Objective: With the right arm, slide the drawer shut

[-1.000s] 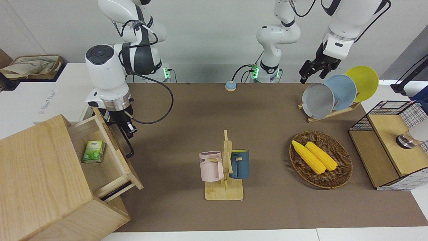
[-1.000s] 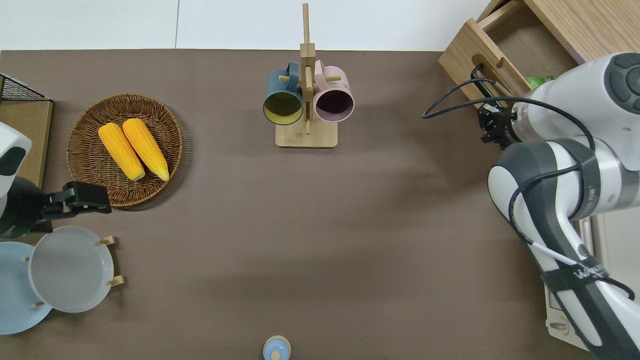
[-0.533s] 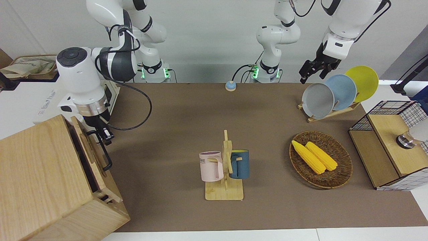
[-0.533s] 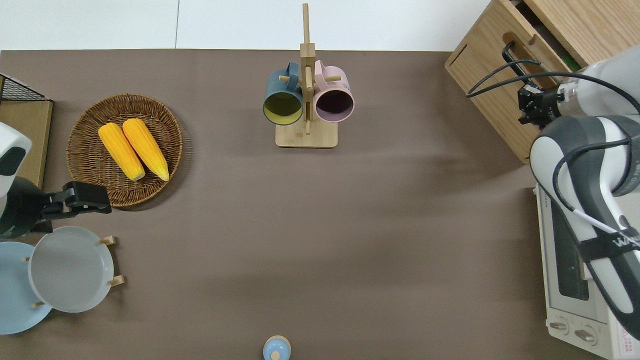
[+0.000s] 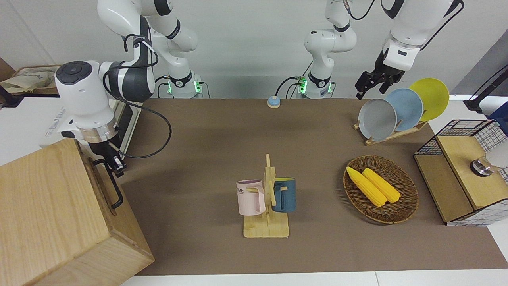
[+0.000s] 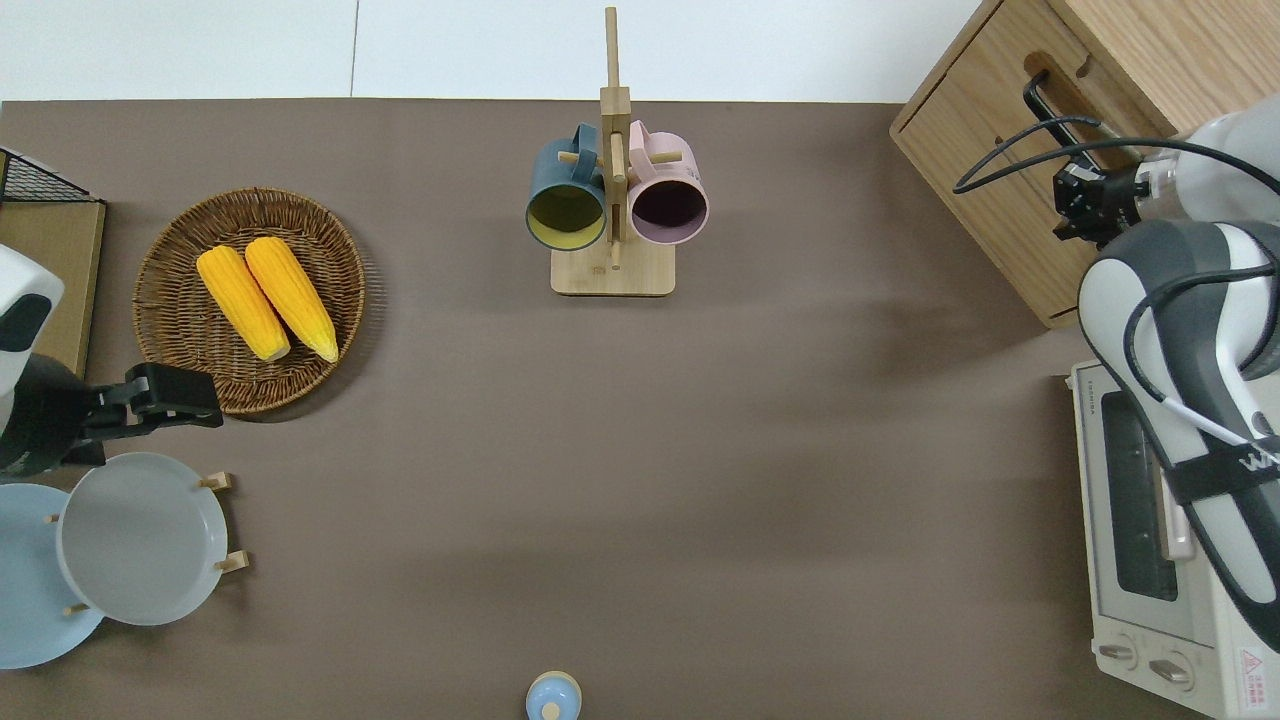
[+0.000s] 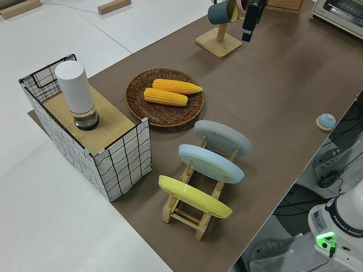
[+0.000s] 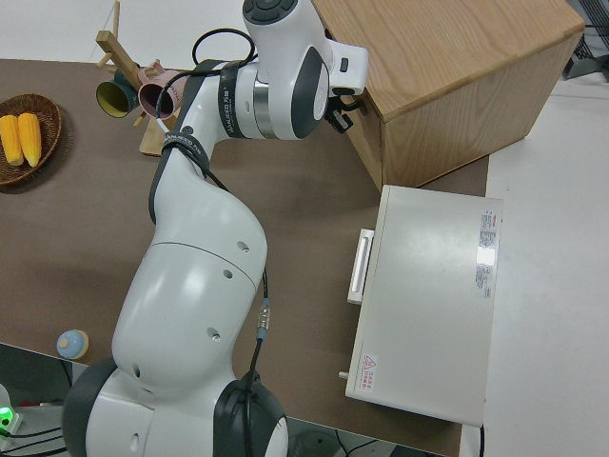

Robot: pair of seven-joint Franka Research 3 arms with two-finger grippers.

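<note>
The drawer (image 5: pixel 104 180) is seen flush in the oak cabinet (image 5: pixel 47 214) at the right arm's end of the counter (image 5: pixel 222 131). The right gripper (image 5: pixel 113 163) is held at the bar handle (image 5: pixel 107 183); whether its jaws are spread cannot be told. The closing step is judged done; a withdrawal over the bare counter toward the mug stand (image 5: pixel 266 206) is called for next. The left arm is parked.

Cannot tell if the right hand (image 5: pixel 115 165) touches the handle (image 5: pixel 109 183); cabinet (image 5: pixel 51 214) cut off at the edge.
</note>
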